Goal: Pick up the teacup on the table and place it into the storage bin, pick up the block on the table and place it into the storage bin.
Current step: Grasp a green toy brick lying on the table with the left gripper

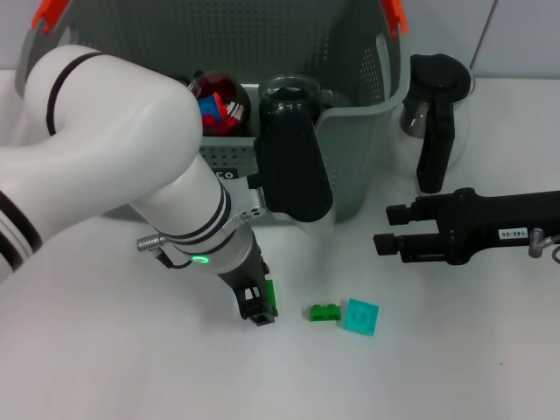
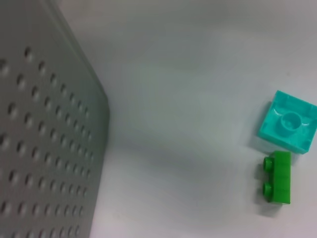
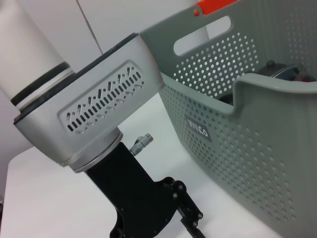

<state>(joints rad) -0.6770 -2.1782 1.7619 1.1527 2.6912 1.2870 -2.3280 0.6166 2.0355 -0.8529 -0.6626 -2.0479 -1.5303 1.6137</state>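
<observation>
The green block (image 1: 325,311) lies on the white tabletop (image 1: 122,367) in front of the storage bin (image 1: 359,122), touching or just beside a teal square block (image 1: 360,316) on its right. In the left wrist view the same pair shows clearly: the green block (image 2: 276,177) is a narrow two-stud brick, and the teal block (image 2: 288,122) sits at one of its short ends.

The left hand (image 1: 257,308) is down at the tabletop just left of the green block, pointing downward. Something green shows at its tip, a second green block between its fingers, but I cannot tell how far its fingers are parted. The right hand (image 1: 391,231) hangs well to the right, near a glass coffee pot (image 1: 435,118), and looks idle; its fingers appear parted and empty.

The bin already holds a glass cup (image 1: 289,94) and a dark red vessel with coloured pieces (image 1: 219,103), so the block step seems to be the one in hand.

To do it well, the left hand should first make sure of the green block already between its fingers. Grip firmly, then lift clear before crossing the bin's low front wall.
</observation>
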